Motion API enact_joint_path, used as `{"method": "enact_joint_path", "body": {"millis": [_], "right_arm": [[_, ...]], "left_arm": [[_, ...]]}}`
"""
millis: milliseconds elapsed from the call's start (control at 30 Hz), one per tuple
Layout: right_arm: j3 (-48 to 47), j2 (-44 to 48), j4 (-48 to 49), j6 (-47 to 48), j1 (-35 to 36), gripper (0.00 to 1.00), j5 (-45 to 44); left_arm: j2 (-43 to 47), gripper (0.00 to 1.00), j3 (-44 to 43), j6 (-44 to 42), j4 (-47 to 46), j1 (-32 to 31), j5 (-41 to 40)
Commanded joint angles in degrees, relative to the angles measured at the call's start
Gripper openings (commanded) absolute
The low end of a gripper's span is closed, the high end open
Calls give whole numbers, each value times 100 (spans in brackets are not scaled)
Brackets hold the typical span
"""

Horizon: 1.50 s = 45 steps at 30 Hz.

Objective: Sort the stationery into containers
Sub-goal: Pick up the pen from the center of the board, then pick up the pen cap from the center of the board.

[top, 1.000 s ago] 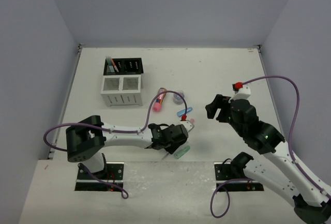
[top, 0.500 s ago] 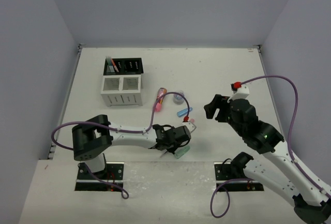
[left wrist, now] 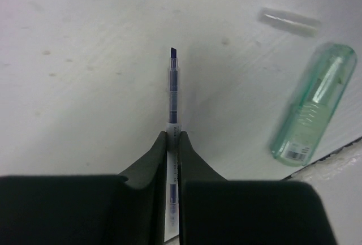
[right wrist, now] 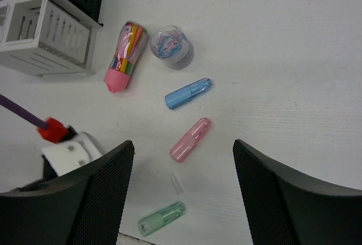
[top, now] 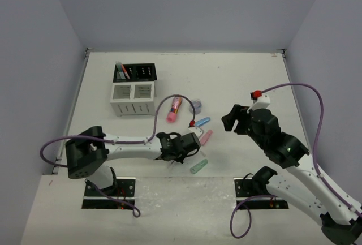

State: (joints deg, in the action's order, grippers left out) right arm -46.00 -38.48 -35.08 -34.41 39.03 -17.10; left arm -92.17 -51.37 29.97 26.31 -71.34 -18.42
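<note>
My left gripper [top: 181,147] [left wrist: 173,136] is shut on a thin white and blue pen [left wrist: 173,95], low over the table near the front edge. A green capsule [left wrist: 314,103] [top: 198,167] [right wrist: 162,218] and a small clear cap [left wrist: 288,20] [right wrist: 177,183] lie to its right. The pink capsule [top: 205,137] [right wrist: 191,139], blue capsule [top: 202,123] [right wrist: 188,93], pink patterned tube [top: 174,109] [right wrist: 126,56] and round roll [top: 196,106] [right wrist: 172,47] lie mid-table. My right gripper [top: 233,118] [right wrist: 184,197] hovers open and empty above them. The organiser's black rack [top: 136,72] and white box [top: 133,99] [right wrist: 45,35] stand at the far left.
Several pens stand in the black rack's left corner [top: 120,68]. The left arm's purple cable [top: 161,109] arcs over the table beside the white box. The table's front edge [left wrist: 339,154] runs just past the green capsule.
My left gripper, now shut on the pen, has drawn back to the left, away from the green capsule. Its cable has swung up. The right arm has barely moved.
</note>
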Motion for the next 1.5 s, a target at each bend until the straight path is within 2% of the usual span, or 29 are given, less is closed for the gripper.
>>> {"method": "enact_joint_path", "body": {"millis": [0, 133, 267, 367, 533, 700, 800, 933, 1267, 1467], "right_arm": [[59, -213, 123, 148, -13, 73, 247], [-130, -1226, -26, 353, 94, 69, 994], [-421, -2132, -260, 565, 730, 68, 841], [-814, -3065, -539, 559, 1169, 66, 622], [-973, -3903, -392, 523, 1265, 49, 703], [-1134, -4583, -216, 479, 1509, 42, 922], [-1287, -4944, -312, 497, 1682, 37, 836], [-1270, -5088, -267, 501, 1794, 36, 855], [-1073, -5372, -222, 571, 1854, 36, 780], [-979, -5538, -180, 609, 1853, 36, 880]], "left_arm": [[1170, 0, 44, 435, 295, 599, -914], [2360, 0, -21, 412, 362, 820, -1718], [3024, 0, -200, 6, 646, 858, -2156], [3680, 0, 44, -531, 560, 850, -2204], [4679, 0, 499, -259, 410, 850, -2289], [5429, 0, 565, -223, 747, 850, -1869], [5549, 0, 733, -351, 906, 850, -1876], [5500, 0, 870, -300, 953, 841, -1912], [4943, 0, 865, -418, 841, 841, -1637], [5003, 0, 898, -428, 826, 841, -1614]]}}
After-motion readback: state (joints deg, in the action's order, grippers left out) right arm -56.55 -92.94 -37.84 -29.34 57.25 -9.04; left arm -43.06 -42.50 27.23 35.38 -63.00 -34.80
